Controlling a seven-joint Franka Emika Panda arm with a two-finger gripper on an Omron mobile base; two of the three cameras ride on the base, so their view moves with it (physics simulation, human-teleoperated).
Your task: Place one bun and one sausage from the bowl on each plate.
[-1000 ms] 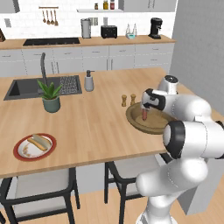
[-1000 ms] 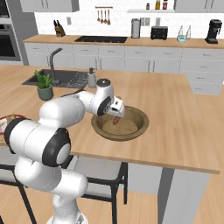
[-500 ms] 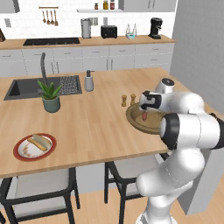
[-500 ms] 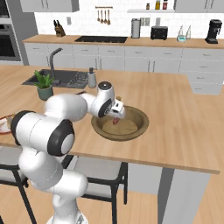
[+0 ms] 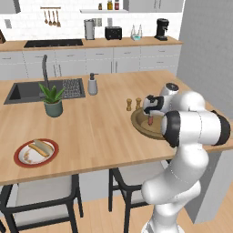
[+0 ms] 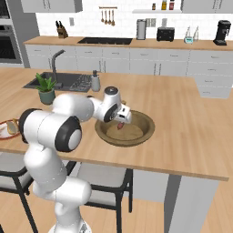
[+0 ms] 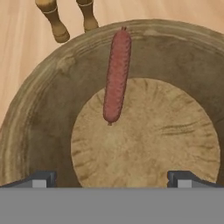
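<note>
Even, bright, diffuse light with no single visible source falls across the pale wooden bench (image 5: 100,127), with no glare. Shadows are faint and soft. Both base views are slightly soft and low in detail. The hand view is sharper: the wide brown wooden bowl's (image 7: 39,113) grain reads clearly, with no edge distortion.

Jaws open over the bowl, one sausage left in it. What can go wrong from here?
1. The sausage leans on the sloped wall of the bowl; it may roll or slip as the jaws close.
2. It lies off toward the rim, not between the open gripper tips, so a straight descent likely misses.
3. The two shakers stand just outside the rim; a reach past it might knock them.
</note>
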